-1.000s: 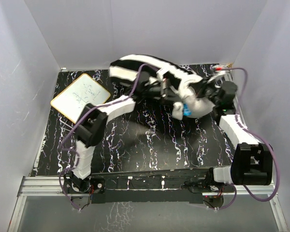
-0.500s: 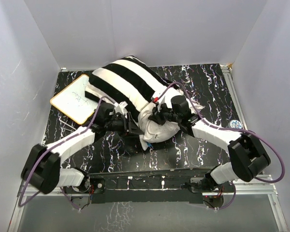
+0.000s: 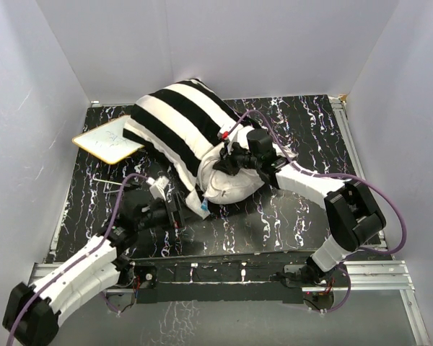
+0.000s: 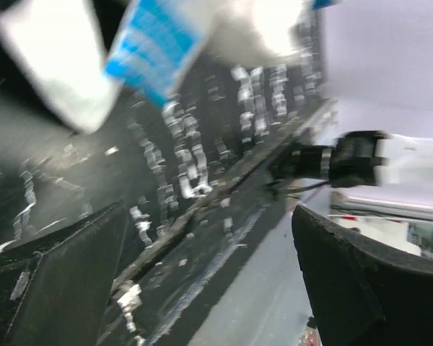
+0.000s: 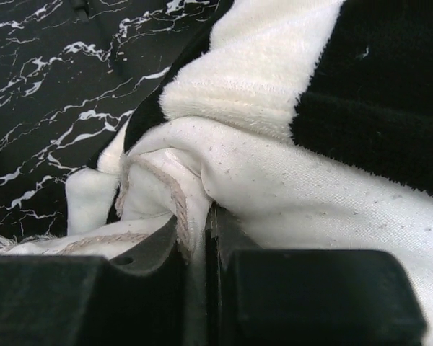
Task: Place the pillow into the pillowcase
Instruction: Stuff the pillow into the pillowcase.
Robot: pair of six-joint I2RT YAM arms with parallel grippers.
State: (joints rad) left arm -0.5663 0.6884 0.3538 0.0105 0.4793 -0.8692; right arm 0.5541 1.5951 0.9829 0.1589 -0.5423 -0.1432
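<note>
The striped pillowcase [image 3: 175, 124] lies slantwise at the back of the table with the white pillow [image 3: 234, 186] inside it. The pillow's near end bulges out of the opening, and a blue tag [image 3: 203, 207] hangs from it. My right gripper [image 3: 227, 160] is shut on a seamed fold of the pillow [image 5: 310, 194], right beside the fuzzy pillowcase [image 5: 375, 94] hem. My left gripper [image 3: 175, 215] stands open and empty just left of the tag, apart from the pillow. In the left wrist view its fingers [image 4: 72, 277] spread wide, and the tag [image 4: 155, 47] shows blurred above.
A small whiteboard [image 3: 107, 140] lies at the back left, its edge under the pillowcase. White walls close in the black marbled table [image 3: 289, 216] on three sides. The metal rail [image 3: 224, 277] with the arm bases runs along the near edge.
My left gripper has opened, let go and drawn back toward the near left. The filled pillowcase has settled slightly further back. The right gripper keeps its hold on the pillow.
</note>
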